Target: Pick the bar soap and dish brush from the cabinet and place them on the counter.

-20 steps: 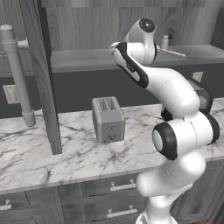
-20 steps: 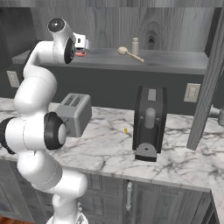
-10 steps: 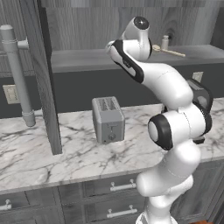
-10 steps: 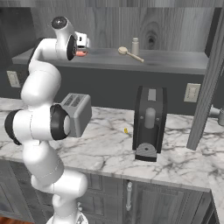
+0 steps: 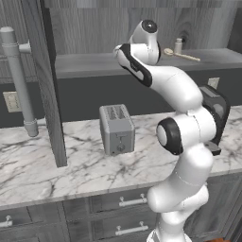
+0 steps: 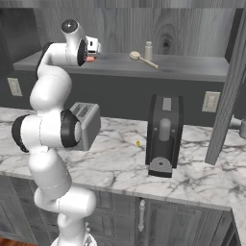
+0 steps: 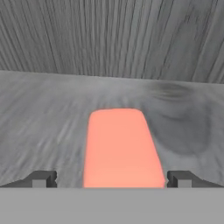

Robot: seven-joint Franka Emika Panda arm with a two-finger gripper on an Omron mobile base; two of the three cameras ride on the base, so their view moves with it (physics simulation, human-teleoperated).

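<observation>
Hand view: the end effector [image 7: 111, 178] reaches into the cabinet [image 6: 144, 24] with its fingers [image 7: 41, 178] spread wide, one on each side of the bar soap [image 7: 121, 146], gripping nothing. The soap lies flat on the cabinet's shelf [image 6: 192, 67]; farther along that shelf rests the dish brush [image 6: 142, 59], above the marble desk [image 6: 120, 163].

I see the bar soap [image 7: 120, 148] as smooth and matt, like wax, with no shine on its orange-red face; the cabinet [image 7: 109, 39] is dark grey wood with strong grain, and its shelf [image 7: 39, 113] looks matt grey wood too; the surface [image 5: 71, 165] is white marble, polished, with grey veins; the toaster [image 5: 116, 129] looks brushed metal; the dish brush [image 6: 142, 59] seems pale wood.
</observation>
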